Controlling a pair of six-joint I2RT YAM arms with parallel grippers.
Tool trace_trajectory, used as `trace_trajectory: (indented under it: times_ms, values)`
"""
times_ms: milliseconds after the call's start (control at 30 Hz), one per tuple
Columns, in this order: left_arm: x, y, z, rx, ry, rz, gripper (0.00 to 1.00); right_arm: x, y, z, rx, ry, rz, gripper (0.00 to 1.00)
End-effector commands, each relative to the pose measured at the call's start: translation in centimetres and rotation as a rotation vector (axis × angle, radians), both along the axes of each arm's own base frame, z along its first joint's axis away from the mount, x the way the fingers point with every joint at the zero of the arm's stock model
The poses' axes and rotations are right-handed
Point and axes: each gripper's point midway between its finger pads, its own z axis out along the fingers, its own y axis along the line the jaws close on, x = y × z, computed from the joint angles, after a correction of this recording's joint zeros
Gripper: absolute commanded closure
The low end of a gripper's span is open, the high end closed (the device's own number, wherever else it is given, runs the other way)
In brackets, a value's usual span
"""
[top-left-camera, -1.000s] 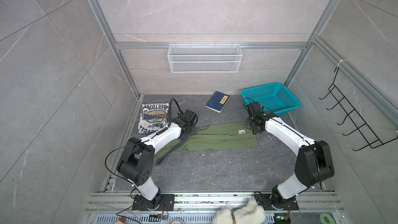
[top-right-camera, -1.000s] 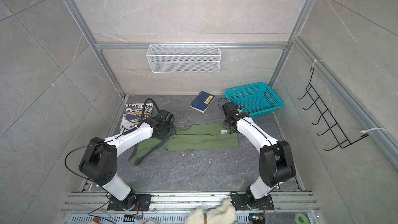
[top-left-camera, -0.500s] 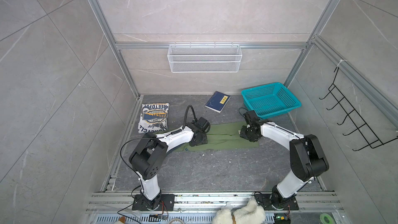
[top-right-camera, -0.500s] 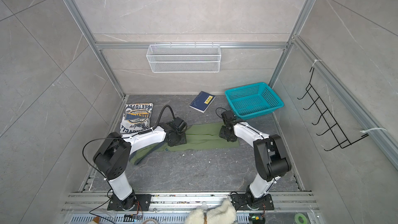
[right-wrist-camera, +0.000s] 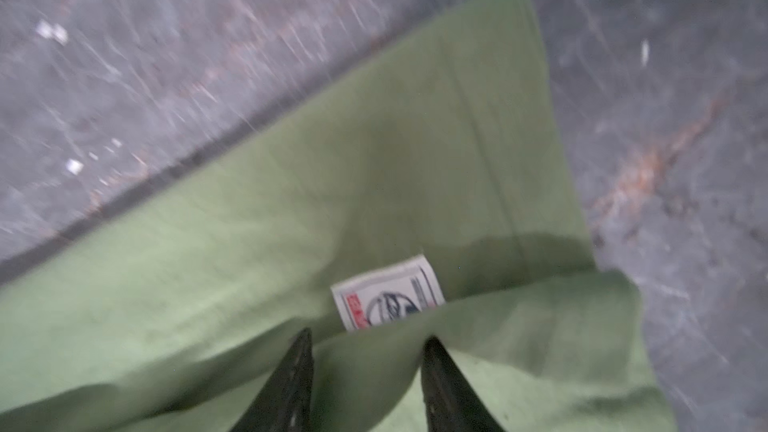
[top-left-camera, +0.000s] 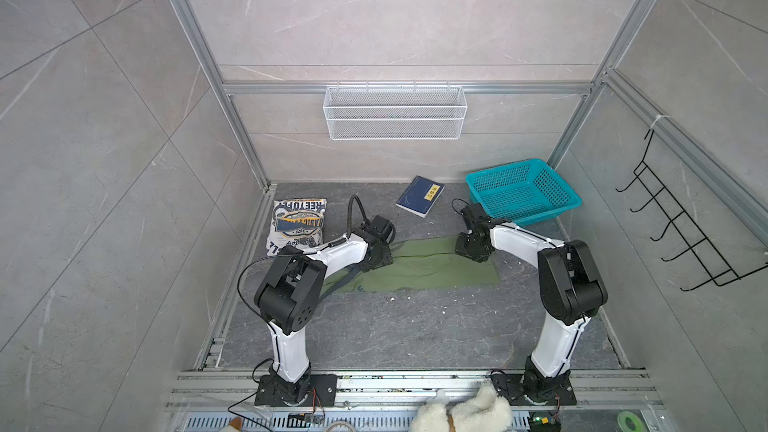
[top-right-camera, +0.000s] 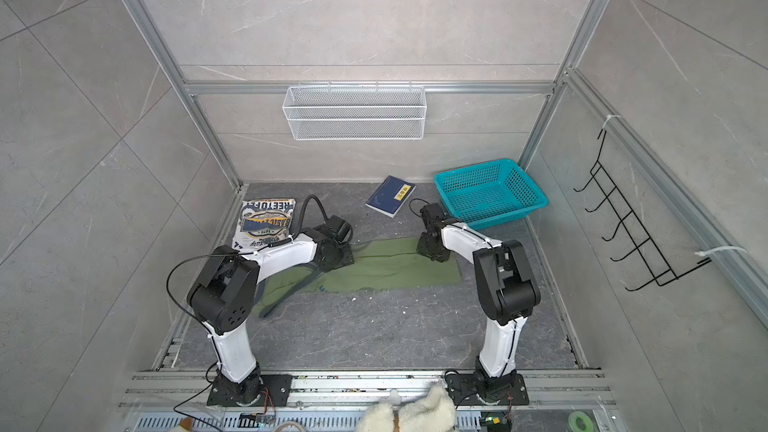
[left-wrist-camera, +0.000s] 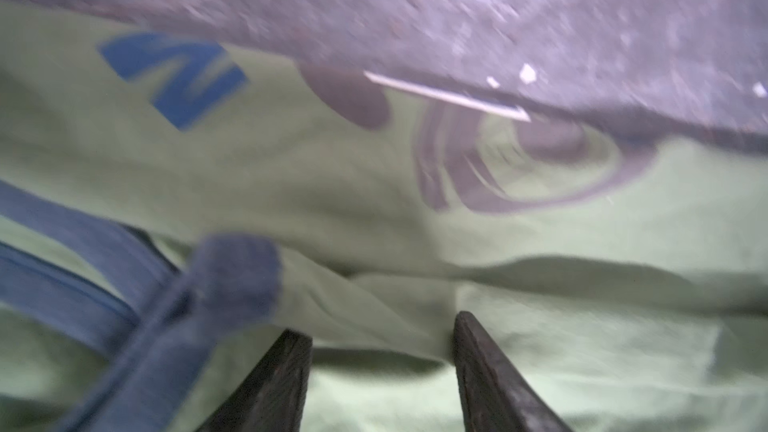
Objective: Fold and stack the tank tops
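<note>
1. Counter of grey stone, tiled walls.
2. One olive tank top beside teal basket, one white tank top farther left.
3. Left gripper, right gripper on olive tank top; jaws parted, grip unclear.

Far edge of olive green tank top still about where it was, left gripper and right gripper drawn closer together

Blue "N" — on olive tank top

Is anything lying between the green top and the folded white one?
Nothing visible lies on the floor between the olive green tank top and the white tank top; only the left arm reaches over that gap.
</note>
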Motion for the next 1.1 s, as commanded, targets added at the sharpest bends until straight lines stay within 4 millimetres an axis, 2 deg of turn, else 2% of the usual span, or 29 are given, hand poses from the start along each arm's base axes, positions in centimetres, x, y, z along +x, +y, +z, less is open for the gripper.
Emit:
trace_trajectory:
  times_ms: [0, 133, 267, 367, 433, 600, 700, 767, 833, 900, 1067]
  values:
    - [1.5, 1.5, -0.3, 0.013, -0.011, 0.046, 0.42, 2.1, 0.1, 0.2, -0.023, -0.023, 0.008, 0.55]
    - [2.4, 2.7, -0.2, 0.005, -0.004, 0.065, 0.42, 3.9, 0.2, 0.7, -0.057, -0.028, 0.023, 0.56]
    - [2.8, 3.4, 2.1, 0.023, -0.042, 0.055, 0.41, 4.0, -0.6, 4.7, -0.096, -0.09, 0.031, 0.55]
    - [2.5, 3.7, 3.7, 0.021, -0.064, 0.05, 0.39, 2.8, -1.3, 6.8, -0.112, -0.12, 0.032, 0.54]
    - [2.2, 3.9, 4.3, 0.025, -0.07, 0.047, 0.38, 1.7, -1.5, 7.2, -0.103, -0.121, 0.039, 0.54]
    - [1.9, 4.4, 5.0, 0.035, -0.087, 0.053, 0.37, -1.5, -0.7, 6.8, -0.024, -0.11, 0.068, 0.54]
    - [1.5, 5.1, 5.5, 0.048, -0.085, 0.066, 0.38, -3.2, 0.5, 6.3, 0.01, -0.095, 0.115, 0.53]
    - [0.3, 5.9, 6.2, 0.063, -0.095, 0.066, 0.37, -4.4, 1.0, 6.1, 0.007, -0.081, 0.143, 0.53]
    - [-1.7, 7.4, 6.9, 0.082, -0.096, 0.076, 0.37, -5.3, 1.3, 5.8, 0.017, -0.071, 0.159, 0.53]
    - [-4.1, 9.7, 7.5, 0.097, -0.103, 0.109, 0.36, -6.1, 1.0, 5.4, 0.014, -0.059, 0.159, 0.53]
    - [-9.9, 16.1, 6.9, 0.064, -0.052, 0.296, 0.36, -7.0, 0.3, 4.7, 0.001, -0.055, 0.144, 0.52]
